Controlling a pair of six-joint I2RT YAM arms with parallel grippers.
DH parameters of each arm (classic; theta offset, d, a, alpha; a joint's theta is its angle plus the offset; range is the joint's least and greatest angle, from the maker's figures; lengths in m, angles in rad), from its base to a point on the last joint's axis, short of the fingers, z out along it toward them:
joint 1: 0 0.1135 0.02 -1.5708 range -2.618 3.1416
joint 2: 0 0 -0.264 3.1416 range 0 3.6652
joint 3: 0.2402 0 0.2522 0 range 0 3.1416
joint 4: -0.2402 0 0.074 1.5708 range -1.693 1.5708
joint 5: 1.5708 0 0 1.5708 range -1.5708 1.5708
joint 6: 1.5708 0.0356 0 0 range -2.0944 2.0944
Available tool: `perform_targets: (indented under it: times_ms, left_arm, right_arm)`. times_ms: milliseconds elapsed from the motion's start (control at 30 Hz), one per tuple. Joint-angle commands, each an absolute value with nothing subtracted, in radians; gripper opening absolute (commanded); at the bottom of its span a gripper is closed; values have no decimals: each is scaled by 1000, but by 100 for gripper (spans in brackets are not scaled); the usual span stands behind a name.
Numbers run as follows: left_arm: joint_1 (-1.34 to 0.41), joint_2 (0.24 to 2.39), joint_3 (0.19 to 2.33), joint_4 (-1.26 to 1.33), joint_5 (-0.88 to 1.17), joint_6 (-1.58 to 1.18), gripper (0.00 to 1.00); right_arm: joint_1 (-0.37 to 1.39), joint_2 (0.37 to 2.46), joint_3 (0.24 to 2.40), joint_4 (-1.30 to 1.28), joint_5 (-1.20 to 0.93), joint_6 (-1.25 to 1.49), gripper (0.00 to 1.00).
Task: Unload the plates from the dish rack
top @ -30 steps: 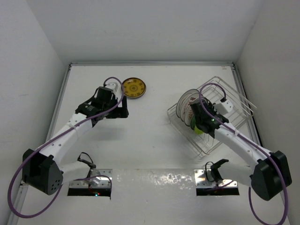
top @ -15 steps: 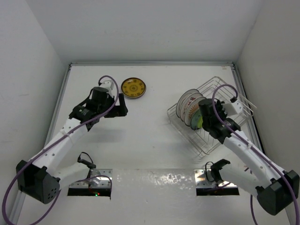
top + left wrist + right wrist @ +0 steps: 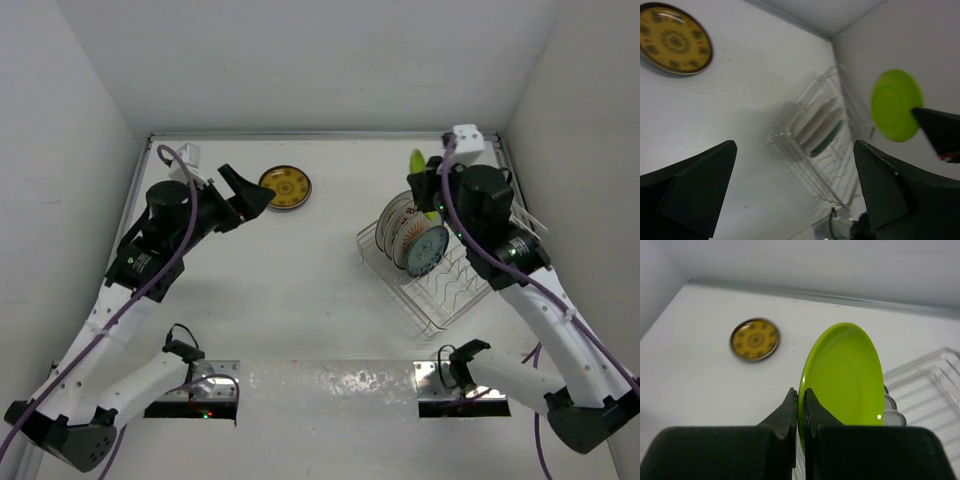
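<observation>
My right gripper [image 3: 424,178] is shut on the rim of a lime-green plate [image 3: 416,160] and holds it on edge, high above the dish rack [image 3: 470,290]. The wrist view shows the jaws [image 3: 801,395] pinching that plate [image 3: 845,375]. Upright in the rack stand white orange-patterned plates [image 3: 400,222] and a teal-patterned plate [image 3: 429,250]. A small beige-yellow patterned plate [image 3: 285,187] lies flat on the table at the back. My left gripper [image 3: 249,190] is open and empty, raised just left of that plate [image 3: 674,39].
The rack [image 3: 835,145] sits at an angle at the table's right, close to the right wall. White walls close the left, back and right sides. The lime-green plate [image 3: 896,105] hangs at the right of the left wrist view.
My right gripper has lifted the lime-green plate up out of the rack and toward the back. My left arm has risen, jaws still open.
</observation>
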State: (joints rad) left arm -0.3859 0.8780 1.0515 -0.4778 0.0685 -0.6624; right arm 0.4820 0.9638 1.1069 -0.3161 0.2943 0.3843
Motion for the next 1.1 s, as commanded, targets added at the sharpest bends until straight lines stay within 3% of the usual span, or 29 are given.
perform_targets:
  times_ms: [0,100,233,600,667,767,800,900,967,1000,1033,1067]
  left_arm:
    - [-385,830,1042,-286,178,-900,100]
    - [-384,831,1008,-204,234,-977,100]
    - [-387,876,985,-149,313,-1019,100]
    - [-388,973,888,-149,431,-951,98]
    - [-388,979,858,-120,448,-950,90]
    - [-388,994,830,-83,466,-948,52]
    - [-388,1000,825,-78,468,-948,29]
    - [-388,1025,818,-68,466,-940,0]
    - [-388,1040,819,-64,454,-922,0]
    - [-388,1042,819,-64,407,-913,0]
    - [-388,1040,831,-89,362,-891,0]
    - [-387,1043,839,-109,237,-878,0]
  right_arm:
    - [538,1026,1234,-412,-107,-4,0]
    - [711,1046,1267,-544,-110,-275,0]
    - [915,1042,1217,-506,-169,-408,0]
    - [1060,1141,1161,-295,-72,-512,0]
    - [1077,1167,1161,-276,-63,-517,0]
    - [1100,1181,1137,-183,-34,-522,0]
    - [1109,1181,1126,-160,-25,-523,0]
    - [1114,1170,1077,-63,-8,-506,0]
    - [1112,1164,1042,-19,32,-489,0]
    - [1112,1160,1034,12,60,-456,13]
    - [1112,1155,1019,29,125,-430,74]
    - [1112,1143,1009,49,159,-373,99]
